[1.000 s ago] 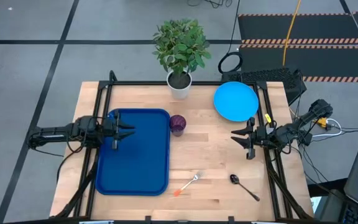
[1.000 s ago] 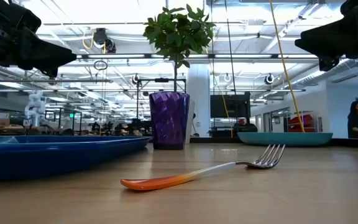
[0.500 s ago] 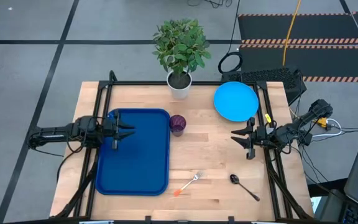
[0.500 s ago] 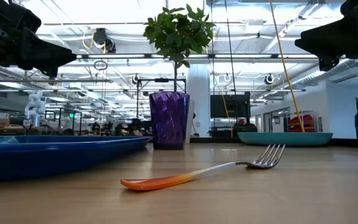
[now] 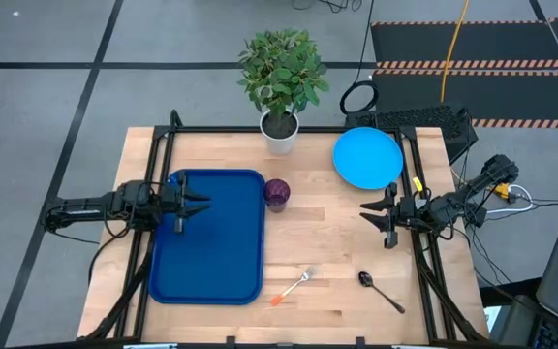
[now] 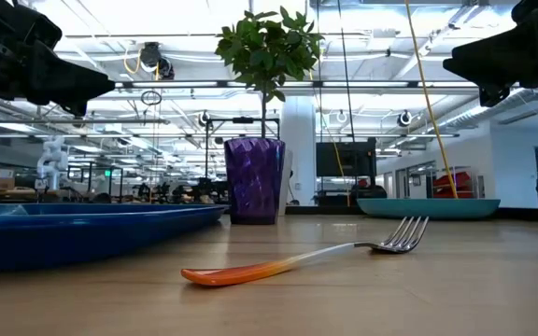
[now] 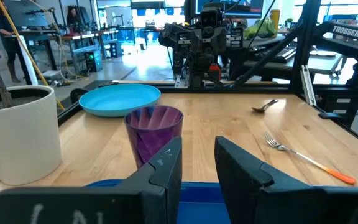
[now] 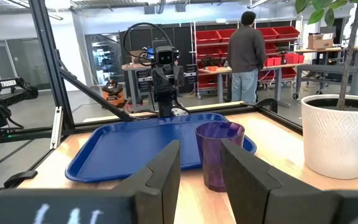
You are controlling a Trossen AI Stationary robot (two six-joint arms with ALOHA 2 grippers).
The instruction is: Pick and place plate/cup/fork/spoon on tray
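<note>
Grey floor, red storage bins, person standing nearby

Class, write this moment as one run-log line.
left gripper: open, over tray | right gripper: open, empty | cup, plate, fork, spoon: on table, unplaced

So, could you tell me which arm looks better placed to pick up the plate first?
Probably the right. The plate lies at the table's far right corner, close to the right gripper, which hovers empty and open. The left gripper hovers over the tray, with the cup in between.
</note>
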